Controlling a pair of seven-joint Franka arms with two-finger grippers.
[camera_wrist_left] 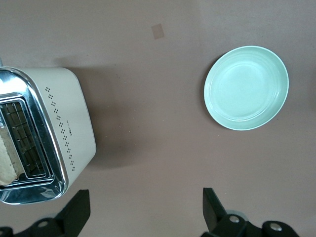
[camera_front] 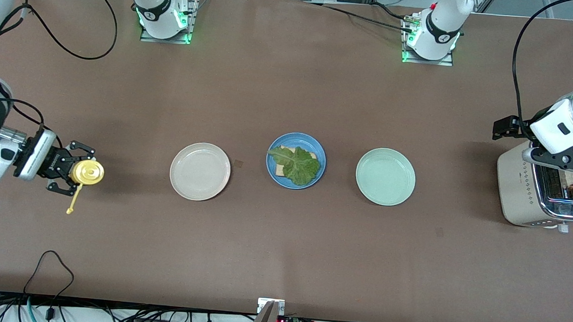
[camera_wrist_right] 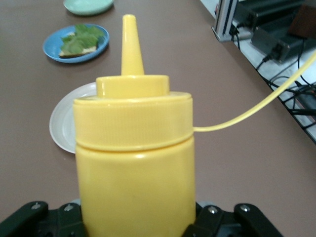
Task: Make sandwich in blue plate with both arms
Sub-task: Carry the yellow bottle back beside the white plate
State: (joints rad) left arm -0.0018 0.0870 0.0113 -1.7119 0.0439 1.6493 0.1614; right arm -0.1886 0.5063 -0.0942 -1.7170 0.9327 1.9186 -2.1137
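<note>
we see the matte brown worktop filling the frame, bare in its lower part. at the left edge, just below mid-height, the right pincer is clamped on a smooth yellow plastic squeeze bottle, upright, with a ribbed screw cap, a cone nozzle and a thin trailing tether. in a row across the middle lie three round shallow plates: a beige plate, the glossy blue plate at centre and a pale mint-green plate. in the blue plate rests a squarish toasted bread slice under a crinkled green lettuce leaf; no top slice covers it. at the right edge the left pincer hangs with fingers apart over the worktop just beside a boxy cream toaster with chrome-rimmed slots, a piece of bread in one.
</note>
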